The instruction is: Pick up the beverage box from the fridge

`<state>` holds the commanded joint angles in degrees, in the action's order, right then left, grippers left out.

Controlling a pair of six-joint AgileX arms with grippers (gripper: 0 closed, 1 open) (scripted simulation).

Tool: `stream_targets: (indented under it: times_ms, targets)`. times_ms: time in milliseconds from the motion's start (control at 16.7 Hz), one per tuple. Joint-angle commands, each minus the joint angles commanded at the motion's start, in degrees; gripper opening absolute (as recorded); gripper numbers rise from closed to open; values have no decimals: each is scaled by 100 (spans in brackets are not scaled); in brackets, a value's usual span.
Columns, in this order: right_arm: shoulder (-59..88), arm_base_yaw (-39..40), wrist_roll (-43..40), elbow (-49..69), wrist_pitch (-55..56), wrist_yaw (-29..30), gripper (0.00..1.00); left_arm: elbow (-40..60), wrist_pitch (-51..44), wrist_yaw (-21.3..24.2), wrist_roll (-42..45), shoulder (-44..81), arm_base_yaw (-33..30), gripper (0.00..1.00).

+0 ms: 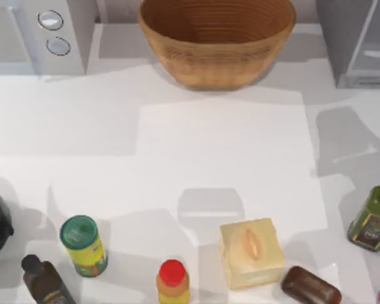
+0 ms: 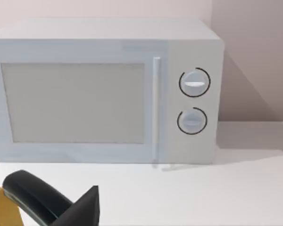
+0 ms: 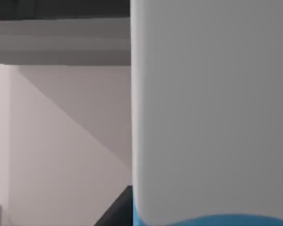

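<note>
One beverage box [image 3: 212,113] close before the right wrist camera, one fingertip seen.

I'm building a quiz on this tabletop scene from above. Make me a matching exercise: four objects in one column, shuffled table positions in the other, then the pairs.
Things:
1. wicker basket
2. microwave
3. fridge
4. pale yellow block

Places in the top view:
A. back right corner
B. near edge, a little right of centre
C. back left corner
D. back edge, centre

Pairs: 1-D, 2-C, 3-A, 4-B
</note>
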<state>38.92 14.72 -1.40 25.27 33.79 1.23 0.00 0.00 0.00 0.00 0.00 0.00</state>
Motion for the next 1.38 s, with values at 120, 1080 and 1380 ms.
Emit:
stream_targets:
  times_ms: [120, 1080, 1380]
  targets:
    - [1435, 432, 39, 466, 789, 6, 0, 0, 0, 0, 0, 0, 0, 100]
    - [7749, 2638, 217, 2168, 3560, -254, 0, 0, 0, 0, 0, 0, 0, 100]
    - [7835, 2616, 222, 2204, 3540, -250, 0, 0, 0, 0, 0, 0, 0, 100]
